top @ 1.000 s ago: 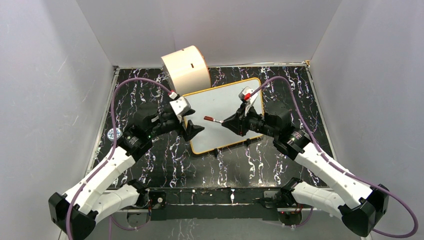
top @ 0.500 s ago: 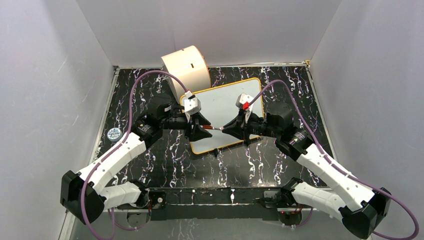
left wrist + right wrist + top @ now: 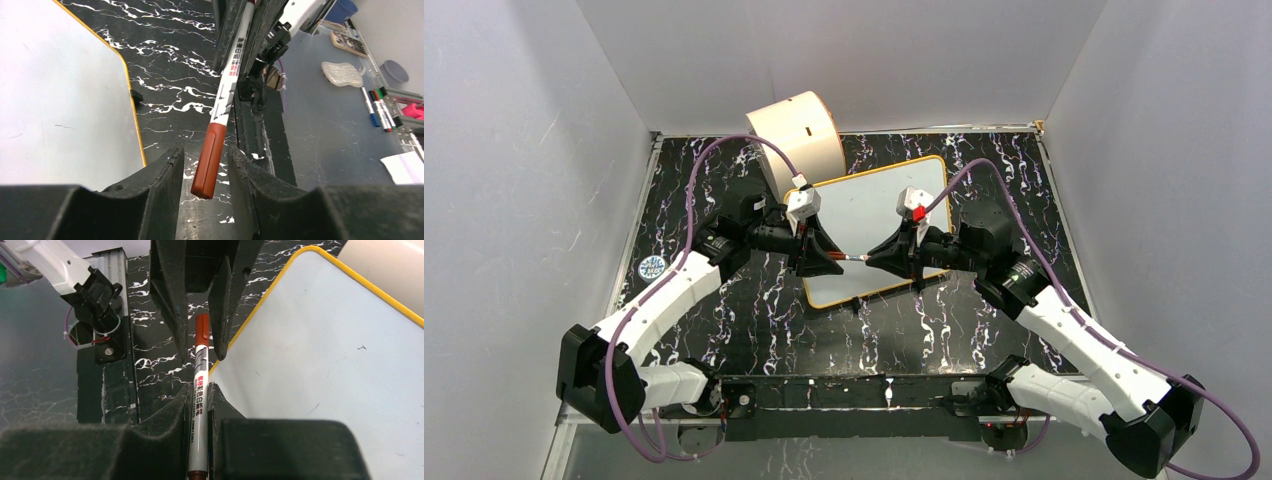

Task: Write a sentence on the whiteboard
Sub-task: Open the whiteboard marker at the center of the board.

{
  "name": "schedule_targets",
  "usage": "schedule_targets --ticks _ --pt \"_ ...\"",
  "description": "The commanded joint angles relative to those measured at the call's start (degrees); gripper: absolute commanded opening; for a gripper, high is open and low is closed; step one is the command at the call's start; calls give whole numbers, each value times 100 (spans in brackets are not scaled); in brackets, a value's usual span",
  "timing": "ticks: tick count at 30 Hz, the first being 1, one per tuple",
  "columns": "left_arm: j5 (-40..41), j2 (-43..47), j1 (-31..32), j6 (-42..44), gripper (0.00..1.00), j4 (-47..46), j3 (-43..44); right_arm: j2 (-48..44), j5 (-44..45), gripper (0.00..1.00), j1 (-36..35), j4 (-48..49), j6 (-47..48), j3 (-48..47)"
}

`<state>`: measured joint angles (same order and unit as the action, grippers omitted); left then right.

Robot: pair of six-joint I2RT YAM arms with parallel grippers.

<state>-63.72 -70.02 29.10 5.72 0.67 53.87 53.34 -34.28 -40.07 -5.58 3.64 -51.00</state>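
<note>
The whiteboard (image 3: 869, 210) lies flat at the middle back, glossy white with an orange rim. It also shows in the wrist views, whiteboard (image 3: 60, 100) and whiteboard (image 3: 325, 355). The sentence is not in view; the board's surface shows only faint scratches. My right gripper (image 3: 876, 258) (image 3: 200, 386) is shut on the white barrel of a marker (image 3: 854, 258) (image 3: 199, 390) above the board's near half. Its red-brown cap (image 3: 208, 160) points into my left gripper (image 3: 834, 258) (image 3: 205, 149). That gripper's jaws flank the cap with a thin gap on each side.
A cream cylinder drum (image 3: 796, 135) stands at the back left, against the board's far-left corner. Small black clips (image 3: 855, 303) sit on the board's near edge. A round sticker (image 3: 652, 267) lies at the table's left. Spare markers (image 3: 377, 102) lie beyond the table.
My left arm has swung right to the marker and its jaws have narrowed around the cap. The right gripper, still holding the marker, shifted slightly toward the near side.
</note>
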Motion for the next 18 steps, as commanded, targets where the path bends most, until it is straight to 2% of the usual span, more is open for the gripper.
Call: schedule_targets --ticks 1,5,7,9,12,18 --pt "-510 -26 -27 -151 34 48 292 90 -385 0 48 424 113 -103" --pt "-557 -64 -27 -253 31 47 325 174 -522 0 60 477 138 -103" --pt "-561 -56 -36 -264 26 51 323 195 -539 0 59 490 145 -94" --pt "-547 -43 -36 -201 19 135 318 216 -536 0 82 492 146 -94" --pt "-536 -17 -49 -23 0 311 323 204 -606 0 111 471 159 -85" --pt "-581 98 -235 208 0 548 297 -38 -721 0 226 264 287 -44"
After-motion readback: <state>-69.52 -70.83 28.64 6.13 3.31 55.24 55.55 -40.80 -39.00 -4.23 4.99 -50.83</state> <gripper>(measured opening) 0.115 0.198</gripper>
